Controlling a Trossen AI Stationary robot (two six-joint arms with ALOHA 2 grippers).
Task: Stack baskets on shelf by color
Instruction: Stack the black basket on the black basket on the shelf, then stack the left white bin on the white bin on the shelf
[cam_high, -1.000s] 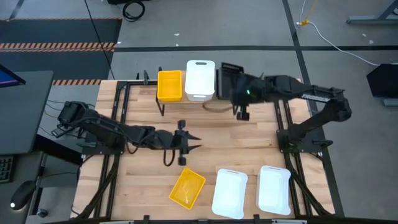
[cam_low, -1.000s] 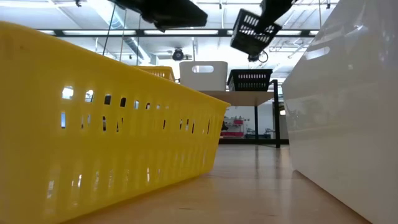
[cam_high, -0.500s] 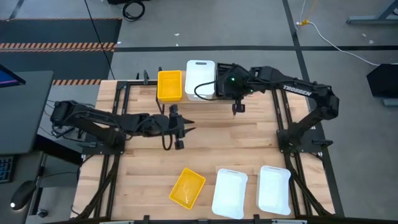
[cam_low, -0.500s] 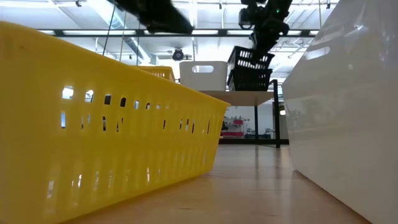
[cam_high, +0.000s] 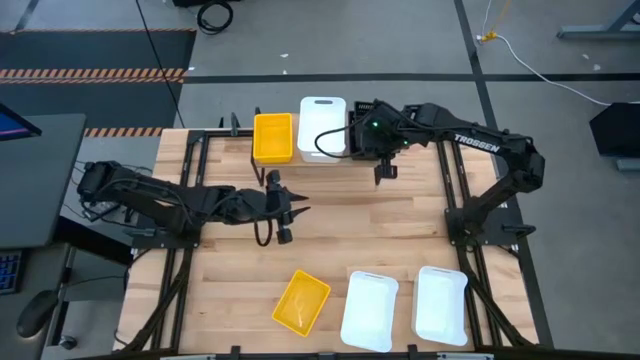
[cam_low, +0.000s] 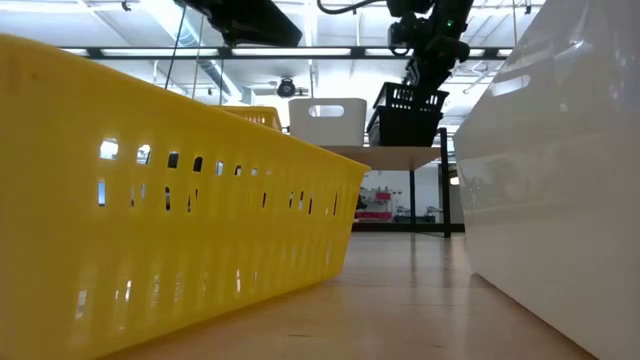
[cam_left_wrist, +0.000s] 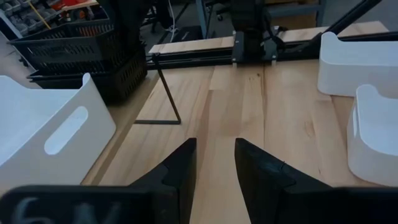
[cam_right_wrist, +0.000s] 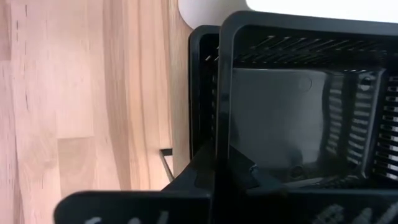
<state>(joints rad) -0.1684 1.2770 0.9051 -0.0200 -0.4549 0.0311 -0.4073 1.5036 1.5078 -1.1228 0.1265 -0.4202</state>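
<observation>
Mid-step: right gripper (cam_high: 368, 140) clamped on the rim of a black basket (cam_low: 410, 98), held tilted over the black basket (cam_low: 402, 130) already on the shelf (cam_low: 395, 155) at the counter's 12 o'clock edge; next, level it, nest it, then let go. Left gripper (cam_high: 292, 208) near counter centre, narrowly parted, holding nothing. "TROSSEN" legible on the right arm.

The bench (cam_high: 330, 230) is pale butcher-block wood, standing on a grey concrete floor (cam_high: 330, 45) crossed by dark tape lines. A black mat (cam_high: 90, 45) edged with striped hazard tape lies beyond one corner (a coiled cable (cam_high: 213, 14) beside it). Long ceiling lights (cam_low: 330, 50) glow overhead.
</observation>
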